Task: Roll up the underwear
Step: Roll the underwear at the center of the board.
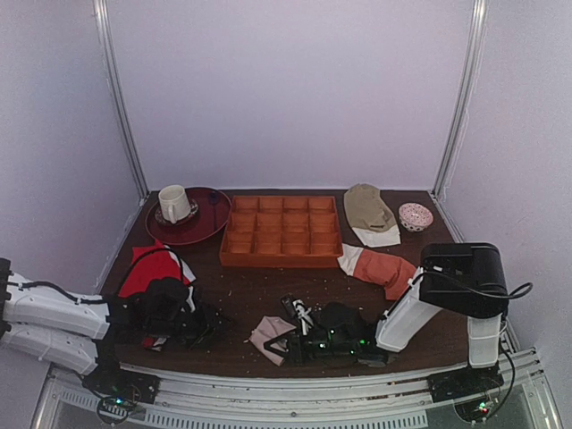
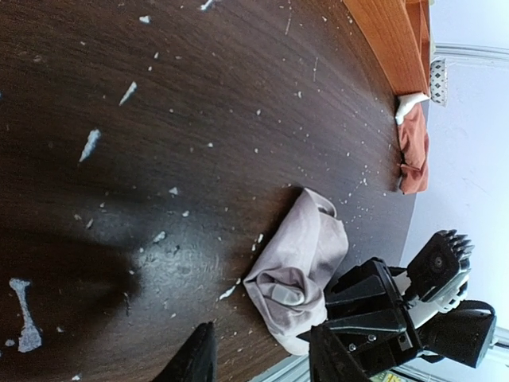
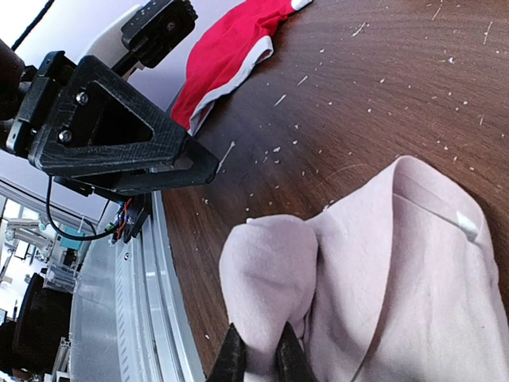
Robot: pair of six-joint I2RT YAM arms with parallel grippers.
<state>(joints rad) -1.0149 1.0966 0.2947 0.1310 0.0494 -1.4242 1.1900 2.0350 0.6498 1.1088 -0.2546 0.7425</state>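
The underwear (image 1: pixel 268 334) is a pinkish-beige, partly rolled bundle near the table's front edge. From the left wrist view the underwear (image 2: pixel 298 263) shows its rolled end with a pale strip tucked inside. My right gripper (image 3: pixel 260 360) is shut on a raised fold of the underwear (image 3: pixel 270 278); from above the right gripper (image 1: pixel 288 341) sits at the bundle's right side. My left gripper (image 2: pixel 262 362) stands open, its jaws wide apart and holding nothing, a short way left of the bundle. From above the left gripper (image 1: pixel 204 327) hovers low over bare wood.
An orange compartment tray (image 1: pixel 281 231) sits mid-table. A maroon plate (image 1: pixel 210 210) with a white cup (image 1: pixel 174 204) is back left. A red garment (image 1: pixel 143 273) lies by my left arm. An orange-rust garment (image 1: pixel 386 266), a beige cloth (image 1: pixel 366 207) and a small bowl (image 1: pixel 415 216) lie to the right.
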